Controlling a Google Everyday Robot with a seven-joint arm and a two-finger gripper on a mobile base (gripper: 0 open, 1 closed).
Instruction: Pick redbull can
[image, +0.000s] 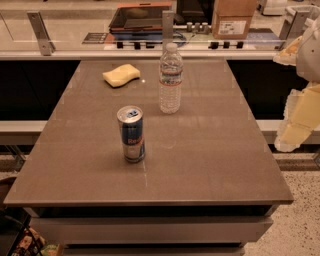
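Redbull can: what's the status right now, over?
Hand off the table, right side. Redbull can upright mid-table, untouched. Water bottle behind it, sponge farther back; approach looks open.

Office-like workspace: table (210, 160), back counter (70, 32) with tray (140, 17) and cardboard box (234, 17); gripper (300, 117) at right edge.

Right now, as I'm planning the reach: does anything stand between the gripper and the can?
Nothing visible does. The gripper hangs right of the table; only bare tabletop lies between it and the can. The bottle stands behind the can, just off that path.
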